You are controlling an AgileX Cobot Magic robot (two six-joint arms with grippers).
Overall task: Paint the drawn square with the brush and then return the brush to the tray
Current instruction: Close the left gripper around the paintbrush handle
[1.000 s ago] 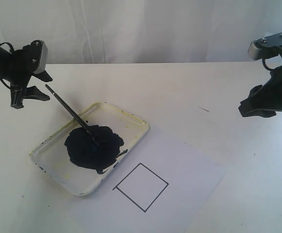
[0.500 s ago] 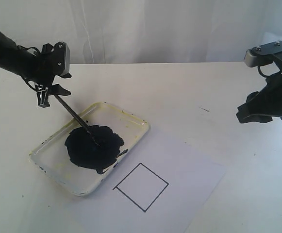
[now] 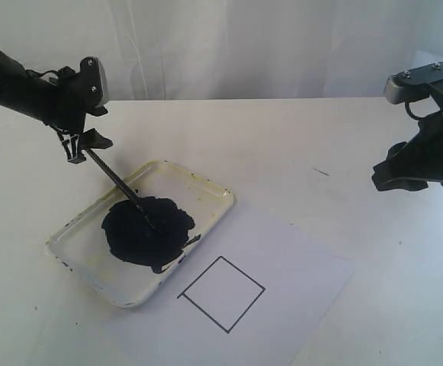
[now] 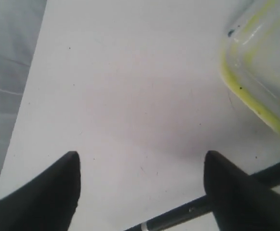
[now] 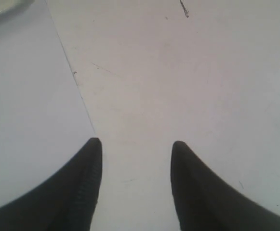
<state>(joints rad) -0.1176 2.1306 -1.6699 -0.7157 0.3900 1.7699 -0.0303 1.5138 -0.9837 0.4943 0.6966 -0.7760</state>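
Note:
The brush (image 3: pixel 118 183) leans out of the tray (image 3: pixel 207 184), its tip in the blue-black paint puddle (image 3: pixel 146 229) and its handle rising toward the back left. My left gripper (image 3: pixel 86 149) is open at the handle's upper end, one finger over the handle. In the left wrist view the handle (image 4: pixel 178 217) crosses under the right one of the wide-apart fingers (image 4: pixel 58 192), with the left gripper (image 4: pixel 142 156) open. The drawn square (image 3: pixel 221 293) is blank white inside. My right gripper (image 3: pixel 385 177) hovers open at the far right, holding nothing; its wrist view shows the gripper (image 5: pixel 137 143) over bare table.
The white paper sheet (image 3: pixel 297 267) lies in front and to the right of the tray; its edge (image 5: pixel 29 96) shows in the right wrist view. The tray's yellow-stained corner (image 4: pixel 260 62) is near the left gripper. A small dark mark (image 3: pixel 320 172) is on the table.
My left gripper has swung right from the table's left edge to the upper end of the brush handle. The right arm has shifted only slightly. The brush has not moved.

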